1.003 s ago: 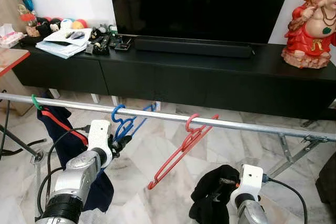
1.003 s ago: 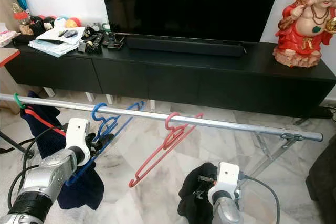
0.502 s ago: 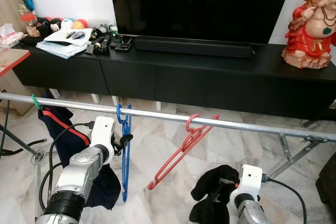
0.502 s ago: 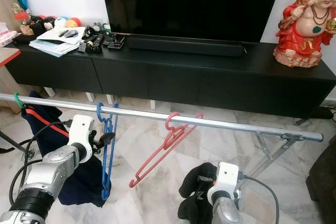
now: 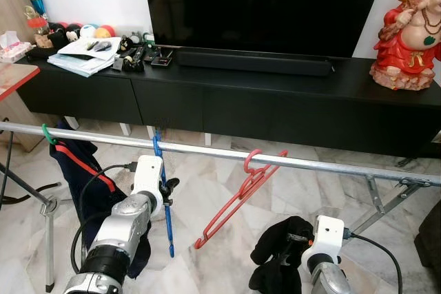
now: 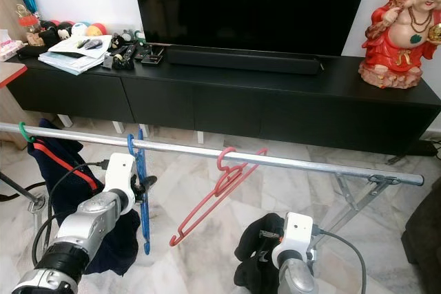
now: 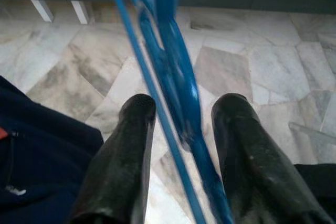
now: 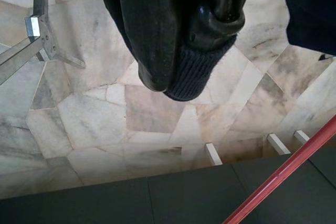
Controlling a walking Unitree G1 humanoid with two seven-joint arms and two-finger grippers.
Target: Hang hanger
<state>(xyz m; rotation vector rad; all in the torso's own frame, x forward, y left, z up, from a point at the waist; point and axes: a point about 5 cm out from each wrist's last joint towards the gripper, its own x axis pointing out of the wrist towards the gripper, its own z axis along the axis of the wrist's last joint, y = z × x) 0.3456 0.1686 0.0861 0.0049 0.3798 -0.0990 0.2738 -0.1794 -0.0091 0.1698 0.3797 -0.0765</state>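
Big black TV [image 5: 265, 1] fills the top middle, sitting on a long black cabinet [image 5: 275, 105] that runs across the frame, with a red statue [image 5: 406, 32] at the upper right and a pile of papers [image 5: 83, 56] at the upper left. A metal rail [image 5: 310, 164] crosses the middle from left to right. The blue hanger [image 5: 164, 191] hangs on it left of center, edge-on. A red hanger [image 5: 241, 194] hangs tilted near the middle, and a dark garment [image 5: 76, 170] droops at the left. The left gripper [image 7: 181, 129] is open, the blue hanger passing between its fingers [image 7: 123, 156] without being pinched. The right gripper [image 8: 186, 40] at the bottom right is closed on a black cloth [image 5: 279, 253].
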